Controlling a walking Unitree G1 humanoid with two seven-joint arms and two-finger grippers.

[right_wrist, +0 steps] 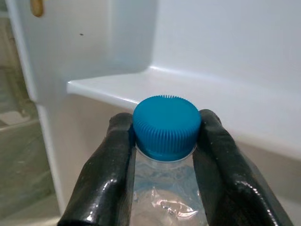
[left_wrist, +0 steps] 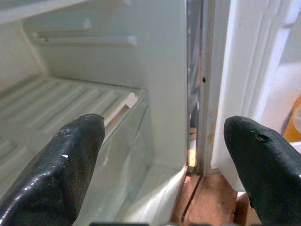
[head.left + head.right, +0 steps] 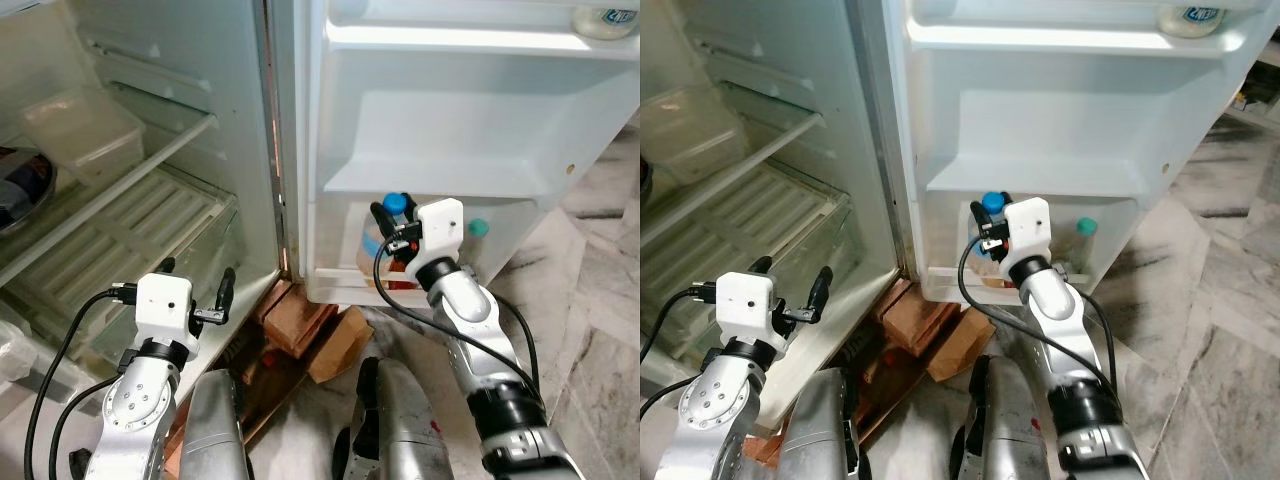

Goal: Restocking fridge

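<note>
The fridge stands open before me. My right gripper (image 3: 392, 212) is shut on the neck of a clear water bottle with a blue cap (image 1: 166, 126), which I hold up at the bottom door shelf (image 3: 340, 285). In the right wrist view its black fingers (image 1: 109, 165) press on either side just below the cap. A second bottle with a teal cap (image 3: 478, 228) stands in that shelf to the right. My left gripper (image 3: 196, 282) is open and holds nothing, low in front of the fridge's bottom compartment (image 2: 127, 117).
A clear plastic box (image 3: 85, 135) sits on a glass shelf inside the fridge, and a dark bowl (image 3: 20, 185) at the far left. A white jar (image 3: 605, 20) rests in the top door shelf. Cardboard pieces (image 3: 310, 335) lie on the floor under the door.
</note>
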